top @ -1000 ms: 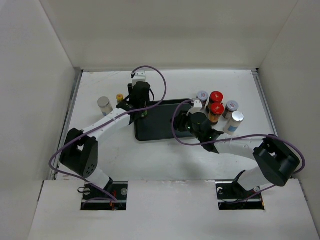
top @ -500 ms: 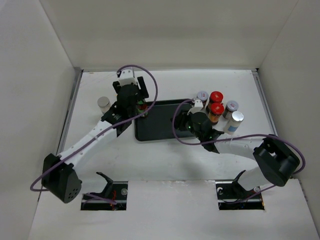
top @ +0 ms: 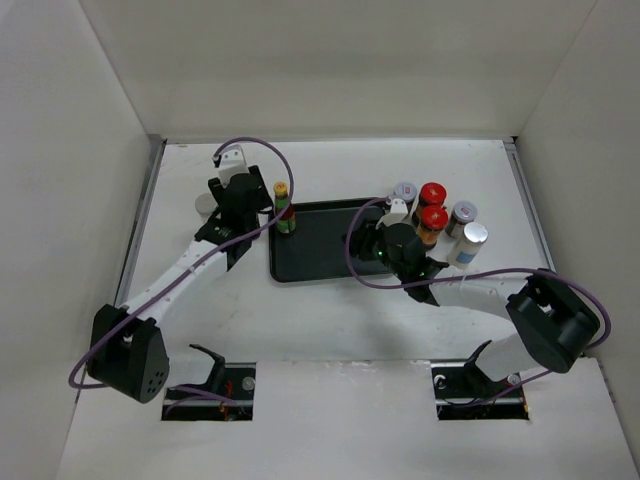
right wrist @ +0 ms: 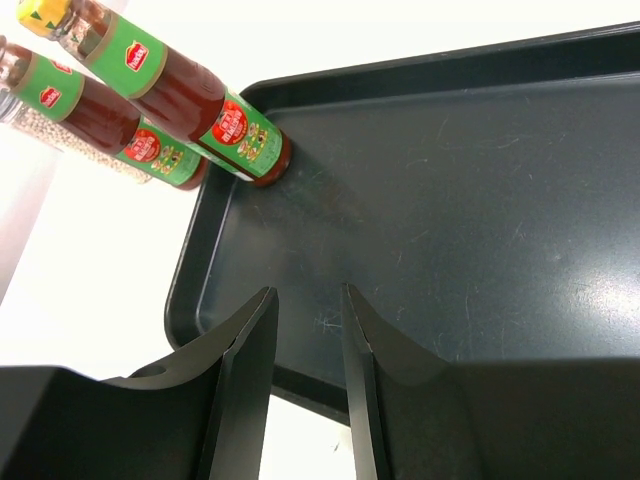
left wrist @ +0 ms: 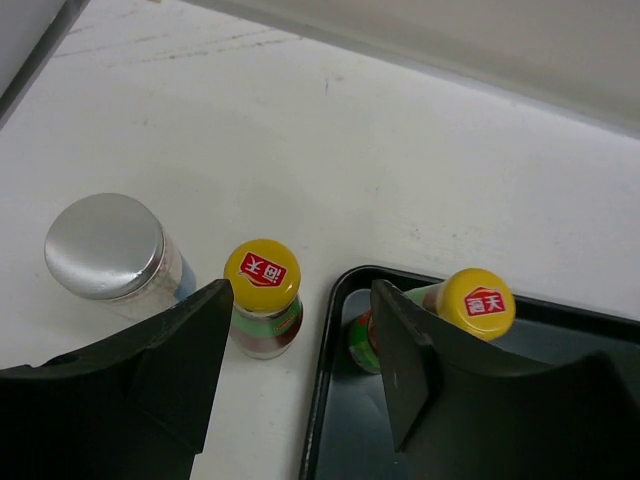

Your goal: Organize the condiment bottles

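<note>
At the tray's far-left corner: one sauce bottle in, seven containers outside

Inside the black rectangular tray (top: 315, 250), at its far-left corner, one slim yellow-capped dark sauce bottle (left wrist: 470, 305) stood upright close to the rim. Just outside that same corner, on the white table (left wrist: 400, 150), you had the second yellow-capped sauce bottle (left wrist: 263, 295) standing. Left of it, a little further from the tray, stood a clear jar with a silver lid (left wrist: 108, 250).

Your left claw (left wrist: 300, 290) hung above that outside bottle with its fingers spread wide and nothing between them: released. Over the tray's bare floor, towards its right end, your right claw (right wrist: 306, 295) hovered with its fingers only narrowly parted. The tray showed through the gap, and the claw gripped nothing.

Just beyond the tray's right end you had five more containers bunched together on the table. Two red-lidded jars (top: 432, 192) stood one behind the other, with one silver-lidded jar (top: 405, 190) on the tray side of them. Two silver-lidded shakers (top: 472, 235) stood on their far side. Whether any of them touched the rim, I could not tell.
</note>
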